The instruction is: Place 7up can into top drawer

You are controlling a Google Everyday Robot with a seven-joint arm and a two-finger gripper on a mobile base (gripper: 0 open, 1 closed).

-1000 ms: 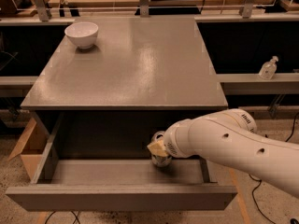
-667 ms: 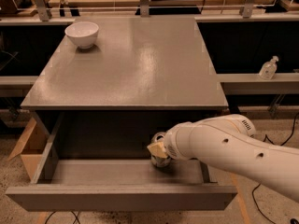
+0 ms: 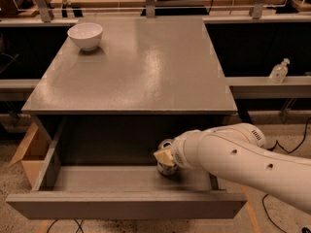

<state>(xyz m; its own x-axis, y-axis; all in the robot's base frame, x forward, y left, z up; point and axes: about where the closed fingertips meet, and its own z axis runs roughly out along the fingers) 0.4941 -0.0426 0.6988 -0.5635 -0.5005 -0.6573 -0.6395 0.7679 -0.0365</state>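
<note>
The arm [image 3: 243, 154] has sunk slightly; its one pincer [image 3: 164, 156] is letting go of the single 7up can [image 3: 168, 169] inside the top drawer [image 3: 126, 205].

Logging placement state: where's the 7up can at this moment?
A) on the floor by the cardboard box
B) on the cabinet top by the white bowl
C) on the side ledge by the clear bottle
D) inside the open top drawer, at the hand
D: the 7up can is down inside the open top drawer, toward its right side, with the hand at it.
</note>
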